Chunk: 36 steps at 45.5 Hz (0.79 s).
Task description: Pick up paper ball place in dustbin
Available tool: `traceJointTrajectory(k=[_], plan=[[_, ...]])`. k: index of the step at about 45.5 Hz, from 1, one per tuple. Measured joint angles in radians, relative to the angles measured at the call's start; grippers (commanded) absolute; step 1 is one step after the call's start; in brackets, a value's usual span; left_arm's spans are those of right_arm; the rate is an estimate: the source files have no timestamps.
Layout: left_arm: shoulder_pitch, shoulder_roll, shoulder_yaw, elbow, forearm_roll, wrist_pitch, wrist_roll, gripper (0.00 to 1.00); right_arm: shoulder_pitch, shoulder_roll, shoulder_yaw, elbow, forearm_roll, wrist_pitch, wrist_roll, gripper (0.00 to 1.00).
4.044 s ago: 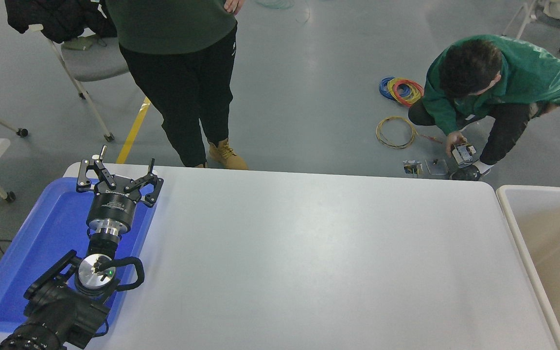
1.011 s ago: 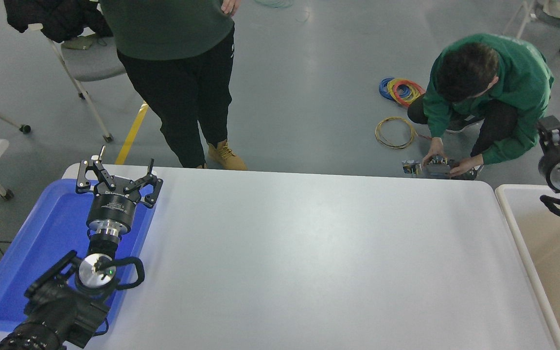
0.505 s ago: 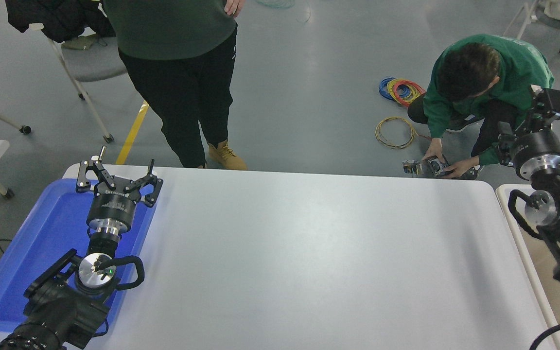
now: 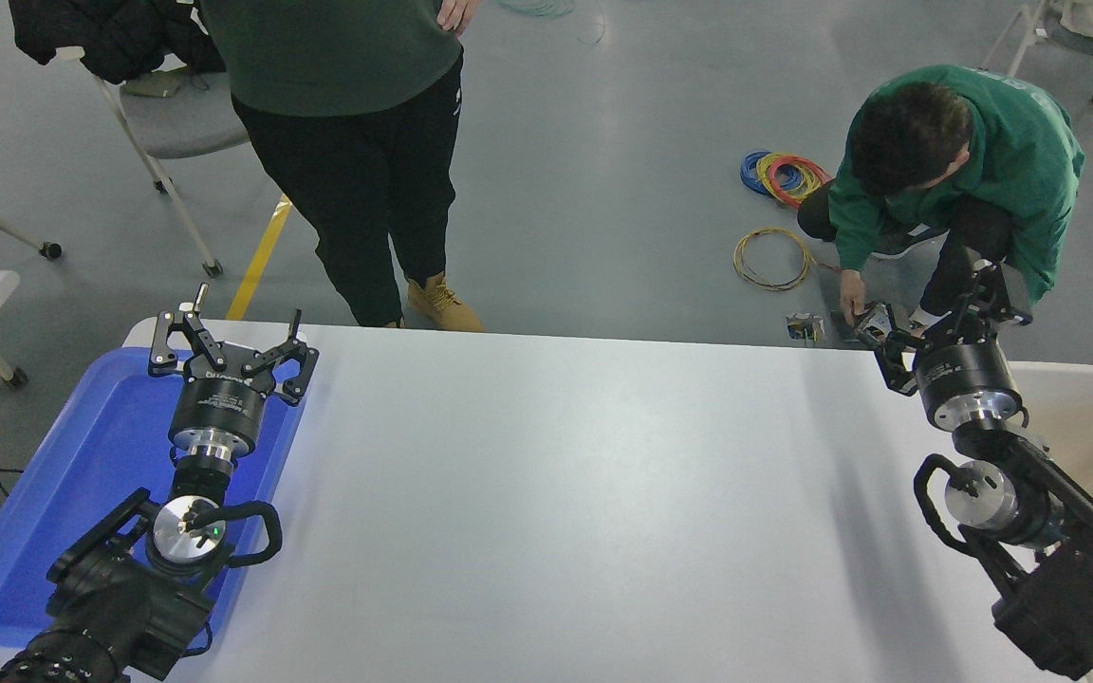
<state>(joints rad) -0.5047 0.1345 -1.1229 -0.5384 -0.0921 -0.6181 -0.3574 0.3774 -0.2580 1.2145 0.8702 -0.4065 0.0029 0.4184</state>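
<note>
Right tool hovers over the white counter's far right corner, its black fingers spread apart and gripping nothing, pointing away from the robot. Behind it, its arm runs back along the counter's right edge to the lower right corner. Just to its right lies the dustbin with its white rim. No paper ball shows anywhere. Leftward, the counter lies wide and bare up to the left tool, released over the blue tray.
</note>
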Motion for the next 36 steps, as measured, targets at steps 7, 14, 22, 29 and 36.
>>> traceJointTrajectory(k=[7,14,22,29,36], plan=[[0.0,0.0,0.0,0.0,0.0,0.0,0.0,1.0,-0.007,0.023,0.004,0.001,-0.019,0.004,0.024,1.0],[0.0,0.0,0.0,0.0,0.0,0.0,0.0,1.0,0.003,0.039,0.005,-0.029,-0.057,0.005,0.058,1.0],[0.0,0.0,0.0,0.0,0.0,0.0,0.0,1.0,0.039,0.047,-0.011,-0.097,-0.081,0.006,0.079,1.0],[0.0,0.0,0.0,0.0,0.0,0.0,0.0,1.0,0.077,0.05,-0.032,-0.149,-0.09,0.006,0.087,1.0],[0.0,0.0,0.0,0.0,0.0,0.0,0.0,1.0,0.101,0.063,-0.043,-0.175,-0.094,0.006,0.092,1.0]])
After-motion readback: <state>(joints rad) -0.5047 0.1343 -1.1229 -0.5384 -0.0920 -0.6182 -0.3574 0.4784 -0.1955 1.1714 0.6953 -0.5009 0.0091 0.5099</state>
